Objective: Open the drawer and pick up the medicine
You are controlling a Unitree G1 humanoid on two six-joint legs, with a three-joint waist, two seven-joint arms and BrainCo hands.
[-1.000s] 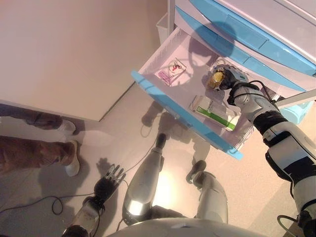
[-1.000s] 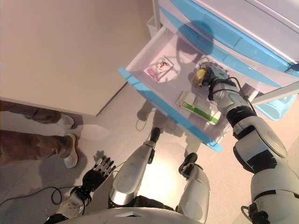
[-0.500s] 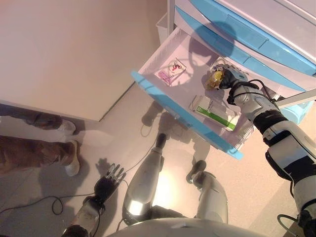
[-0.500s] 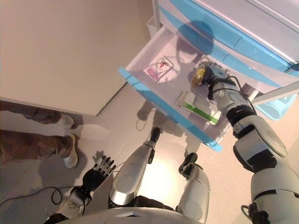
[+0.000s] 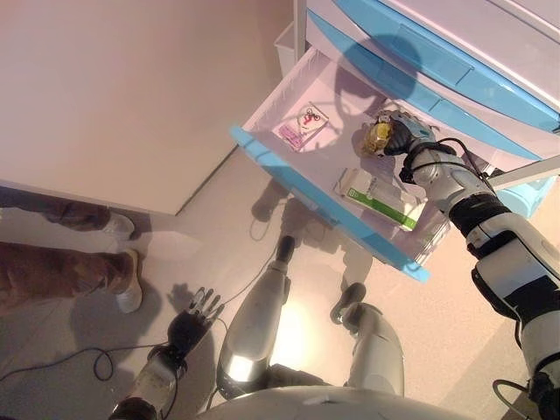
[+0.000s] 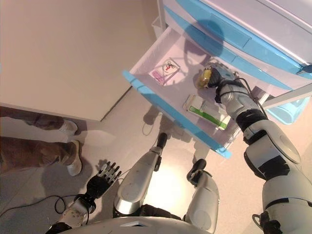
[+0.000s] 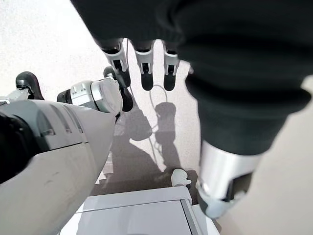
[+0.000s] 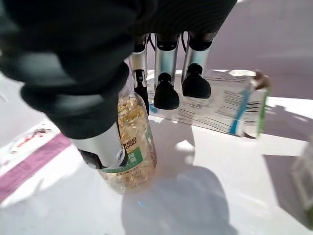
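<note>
Down at the lower left of the left eye view, the left hand (image 5: pixel 194 319) hangs over the floor (image 5: pixel 219 219) with its fingers straight and spread, holding nothing, and a person's legs (image 5: pixel 66 271) show at the left edge. Farther up, right of centre, the blue-fronted drawer (image 5: pixel 297 188) stands pulled open, with a green-and-white box (image 5: pixel 376 197) near its front and a small pink packet (image 5: pixel 300 127) toward its left. Deeper in, the right hand (image 5: pixel 398 140) is curled round the medicine bottle (image 8: pixel 129 147) of yellow capsules.
</note>
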